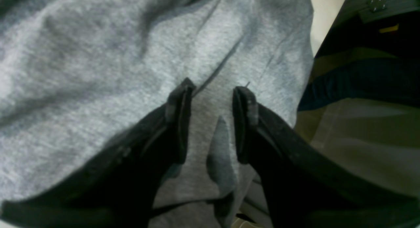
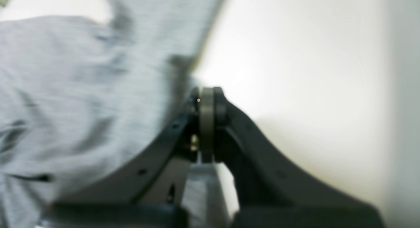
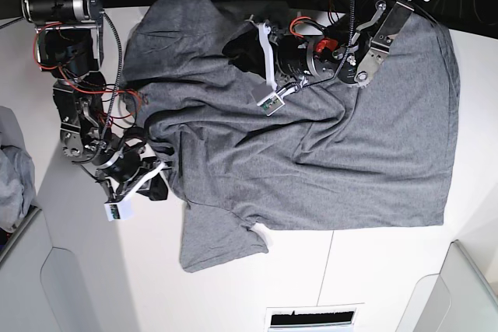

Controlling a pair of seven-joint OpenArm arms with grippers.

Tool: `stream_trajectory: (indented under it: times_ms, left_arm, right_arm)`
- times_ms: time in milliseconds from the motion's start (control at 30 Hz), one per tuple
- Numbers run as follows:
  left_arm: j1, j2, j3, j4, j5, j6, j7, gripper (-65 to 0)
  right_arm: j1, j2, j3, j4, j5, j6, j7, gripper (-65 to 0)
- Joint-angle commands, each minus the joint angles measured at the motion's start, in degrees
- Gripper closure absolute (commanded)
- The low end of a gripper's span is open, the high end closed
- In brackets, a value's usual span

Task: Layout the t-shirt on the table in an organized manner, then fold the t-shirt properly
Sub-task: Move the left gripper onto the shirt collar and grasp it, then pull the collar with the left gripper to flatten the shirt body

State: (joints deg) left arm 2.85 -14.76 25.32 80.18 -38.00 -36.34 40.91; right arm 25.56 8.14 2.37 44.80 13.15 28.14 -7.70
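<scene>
The grey t-shirt (image 3: 327,161) lies spread over the white table (image 3: 389,270), rumpled towards the far left, with one sleeve (image 3: 218,246) pointing at the front edge. My left gripper (image 3: 237,46) hovers over the bunched fabric near the far edge. In the left wrist view its jaws (image 1: 213,90) stand apart over the t-shirt (image 1: 98,73), with a small ridge of cloth between them. My right gripper (image 3: 162,184) is at the shirt's left edge. The blurred right wrist view shows it (image 2: 206,93) shut, with the t-shirt (image 2: 65,90) reaching its tip and the table (image 2: 295,73) beside it.
A lighter bluish-grey garment heap (image 3: 12,184) sits off the table's left side. A thin dark seam (image 3: 325,270) crosses the tabletop in front. Grey bin corners (image 3: 475,285) flank the front edge. Past the far table edge there is dark floor (image 1: 361,73).
</scene>
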Motion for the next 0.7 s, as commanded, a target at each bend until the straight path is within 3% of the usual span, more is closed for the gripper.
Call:
stream_trajectory:
  times_ms: [0,100,200,667]
  left_arm:
    - [-0.4,0.0,-0.2,0.8,-1.0,-0.9,-0.4,-23.9]
    - [0.0,0.0,-0.2,0.8,-0.9,-0.9,-0.1,-23.9]
    - [0.2,-0.1,-0.2,0.8,-0.8,-0.9,0.5,-23.9]
    - [0.3,-3.5,-0.2,0.8,-1.6,-1.3,2.5,-23.9]
  right_arm:
    - [1.7,-0.8,0.1,1.2,0.0,0.5,1.5,0.0]
    - [1.4,-3.4,0.1,1.2,-5.0,-0.3,1.5,0.0]
    - [1.0,-3.7,0.1,1.1,-8.5,-1.6,1.5,0.0]
    - [-0.2,6.1,0.1,1.1,-8.6,-5.2,1.3,0.0]
